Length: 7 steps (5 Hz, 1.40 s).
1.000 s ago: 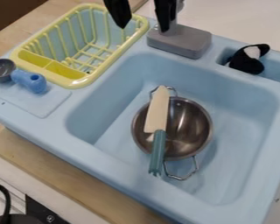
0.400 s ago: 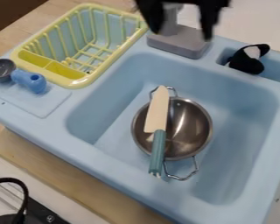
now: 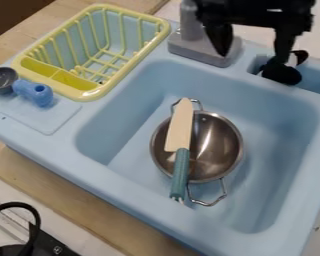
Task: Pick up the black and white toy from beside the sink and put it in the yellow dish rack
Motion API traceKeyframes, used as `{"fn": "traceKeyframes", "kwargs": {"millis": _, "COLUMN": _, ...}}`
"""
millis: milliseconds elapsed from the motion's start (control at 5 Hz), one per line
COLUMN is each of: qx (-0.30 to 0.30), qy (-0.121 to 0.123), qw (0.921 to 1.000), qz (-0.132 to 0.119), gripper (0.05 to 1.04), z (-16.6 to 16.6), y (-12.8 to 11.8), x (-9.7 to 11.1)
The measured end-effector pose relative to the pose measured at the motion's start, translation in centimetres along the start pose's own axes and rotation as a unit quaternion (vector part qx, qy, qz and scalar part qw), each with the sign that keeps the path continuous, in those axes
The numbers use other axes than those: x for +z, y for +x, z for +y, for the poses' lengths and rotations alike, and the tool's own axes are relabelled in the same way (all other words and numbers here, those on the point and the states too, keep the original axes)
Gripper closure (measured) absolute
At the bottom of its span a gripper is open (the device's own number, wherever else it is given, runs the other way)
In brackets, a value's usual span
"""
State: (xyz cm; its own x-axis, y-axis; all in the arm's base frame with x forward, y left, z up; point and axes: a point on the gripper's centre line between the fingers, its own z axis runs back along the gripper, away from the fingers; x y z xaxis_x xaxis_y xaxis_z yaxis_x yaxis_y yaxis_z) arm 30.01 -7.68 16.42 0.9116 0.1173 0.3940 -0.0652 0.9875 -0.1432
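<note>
Two fingers of your claw (image 3: pixel 250 57) stand apart, one partly hiding the black toy (image 3: pixel 288 76) near the sink's (image 3: pixel 122 185) far right corner. A knife (image 3: pixel 181 131) covers part of the pot (image 3: pixel 217 142) mid-basin.

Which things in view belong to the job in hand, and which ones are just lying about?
Likely in the job:
open claw
black-and-white toy, nearest the claw

Apparently just lying about:
knife across metal bowl in sink
yellow dish rack
blue object
dark cup
</note>
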Motion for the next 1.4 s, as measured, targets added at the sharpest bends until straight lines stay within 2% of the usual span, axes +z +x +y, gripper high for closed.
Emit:
{"fn": "traceKeyframes", "kwargs": {"millis": 200, "qx": 0.016, "qy": 0.019, "qw": 0.9996, "qz": -0.011, "gripper": 0.086, "z": -0.5, "y": 0.8, "x": -1.5}}
{"fn": "traceKeyframes", "kwargs": {"millis": 400, "qx": 0.013, "qy": 0.009, "qw": 0.9996, "qz": -0.024, "gripper": 0.086, "z": -1.3, "y": 1.4, "x": -3.2}}
{"fn": "traceKeyframes", "kwargs": {"millis": 600, "qx": 0.020, "qy": -0.005, "qw": 0.9993, "qz": -0.030, "gripper": 0.086, "z": -2.2, "y": 2.2, "x": -4.1}}
{"fn": "traceKeyframes", "kwargs": {"millis": 800, "qx": 0.021, "qy": 0.007, "qw": 0.9994, "qz": -0.025, "gripper": 0.087, "z": -2.5, "y": 2.6, "x": -5.1}}
{"fn": "traceKeyframes", "kwargs": {"millis": 1000, "qx": 0.019, "qy": 0.032, "qw": 0.9993, "qz": 0.006, "gripper": 0.086, "z": -2.3, "y": 2.7, "x": -6.5}}
{"fn": "traceKeyframes", "kwargs": {"millis": 1200, "qx": 0.015, "qy": 0.041, "qw": 0.9988, "qz": 0.023, "gripper": 0.129, "z": -2.2, "y": 2.4, "x": -7.2}}
{"fn": "traceKeyframes", "kwargs": {"millis": 1400, "qx": 0.015, "qy": 0.045, "qw": 0.9987, "qz": 0.019, "gripper": 0.391, "z": -2.4, "y": 2.3, "x": -7.3}}
